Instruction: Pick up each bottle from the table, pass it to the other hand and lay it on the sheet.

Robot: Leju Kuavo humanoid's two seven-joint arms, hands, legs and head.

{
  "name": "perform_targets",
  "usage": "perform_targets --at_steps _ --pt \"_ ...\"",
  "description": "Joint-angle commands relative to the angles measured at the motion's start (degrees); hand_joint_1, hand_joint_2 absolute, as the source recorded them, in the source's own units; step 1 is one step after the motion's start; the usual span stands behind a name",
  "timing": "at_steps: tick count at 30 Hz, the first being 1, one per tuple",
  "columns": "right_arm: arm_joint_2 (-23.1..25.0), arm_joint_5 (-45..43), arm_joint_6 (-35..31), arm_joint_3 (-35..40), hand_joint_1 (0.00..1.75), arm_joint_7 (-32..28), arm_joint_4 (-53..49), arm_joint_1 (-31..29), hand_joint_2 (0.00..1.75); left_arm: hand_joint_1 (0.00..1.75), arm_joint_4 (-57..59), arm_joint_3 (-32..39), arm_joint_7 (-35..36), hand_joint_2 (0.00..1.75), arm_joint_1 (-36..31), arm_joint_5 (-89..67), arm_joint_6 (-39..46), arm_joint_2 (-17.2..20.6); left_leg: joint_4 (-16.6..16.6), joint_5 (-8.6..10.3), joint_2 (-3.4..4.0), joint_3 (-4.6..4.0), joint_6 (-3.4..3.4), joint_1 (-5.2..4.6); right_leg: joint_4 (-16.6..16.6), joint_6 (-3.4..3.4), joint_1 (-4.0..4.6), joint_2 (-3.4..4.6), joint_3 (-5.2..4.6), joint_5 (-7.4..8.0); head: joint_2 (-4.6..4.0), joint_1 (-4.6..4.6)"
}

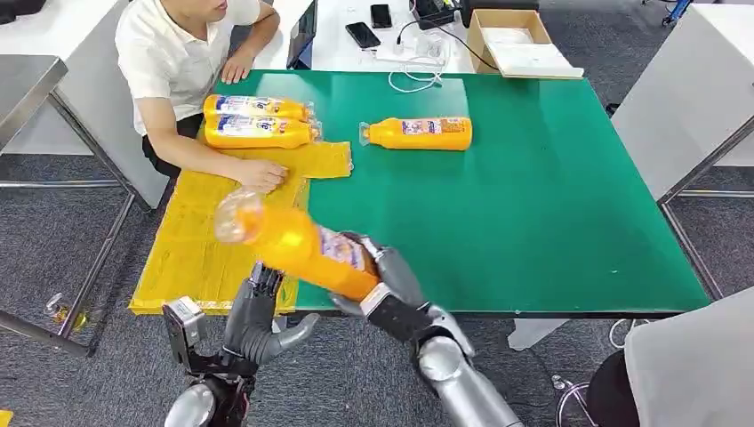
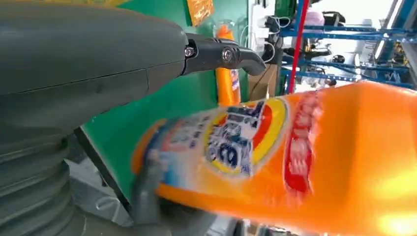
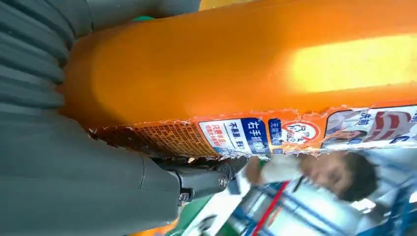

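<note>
Grey carpet is surrounding the green table (image 1: 551, 213), which is carrying everything the task involves. Along its left edge a yellow sheet (image 1: 191, 253) is lying, hanging slightly over the near-left corner. A person (image 1: 178, 62) is sitting at the far-left corner, pressing one hand (image 1: 260, 173) flat on the sheet. Just beyond that hand, two orange bottles (image 1: 258, 120) are lying side by side on the sheet's far end, touching each other.

Below the near edge, the left hand (image 1: 256, 318) is reaching up with its fingers apart, grasping nothing; its fingertips are sitting just under the held bottle (image 1: 298, 245), and whether they are touching it cannot be told. In the left wrist view that bottle's label (image 2: 236, 142) is looming close beside the thumb (image 2: 221, 51).

To the right of it, the right hand (image 1: 391, 289) is gripping the base end of the held bottle, which is tilting up and to the left over the near edge, its clear cap end hanging above the middle of the sheet. In the right wrist view the fingers (image 3: 201, 179) are wrapping the orange body.

Farther right, toward the far edge, another bottle (image 1: 418, 133) is lying on its side on bare green.
</note>
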Motion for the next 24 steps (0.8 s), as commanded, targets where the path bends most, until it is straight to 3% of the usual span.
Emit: perform_targets --at_steps 1,7,14,24 --pt "1.13 -0.5 0.2 11.73 1.75 -2.51 5.9 -1.91 1.75 0.0 1.96 -0.26 -0.65 1.75 -4.1 7.23 -3.55 -0.58 -0.04 -0.03 0.04 0.12 -0.04 0.03 -0.04 -0.07 0.03 0.0 0.12 -0.03 0.0 0.0" --pt "1.87 -0.74 1.89 14.35 1.75 -3.96 13.46 -3.44 1.75 0.0 1.36 0.21 -0.87 1.75 -4.83 11.33 -4.91 -2.08 -0.06 -0.03 0.05 0.18 -0.05 0.03 -0.07 -0.09 0.03 0.0 0.16 -0.02 0.0 0.0" --pt "2.89 -2.63 6.09 15.92 1.75 -4.48 16.88 -4.18 1.75 0.0 -0.09 -1.04 -3.23 1.75 -5.32 12.19 -8.18 -1.64 -0.05 -0.08 -0.03 0.28 -0.08 0.02 -0.05 -0.13 0.04 -0.12 0.28 -0.12 0.0 0.0" --pt "3.39 -3.01 5.93 16.01 1.75 -4.98 18.11 -5.03 1.75 0.0 0.68 -1.58 -3.44 1.75 -6.01 12.61 -9.95 -1.25 -0.05 -0.03 -0.1 0.19 -0.06 0.04 -0.05 -0.1 0.04 -0.2 0.17 -0.1 0.0 0.0"
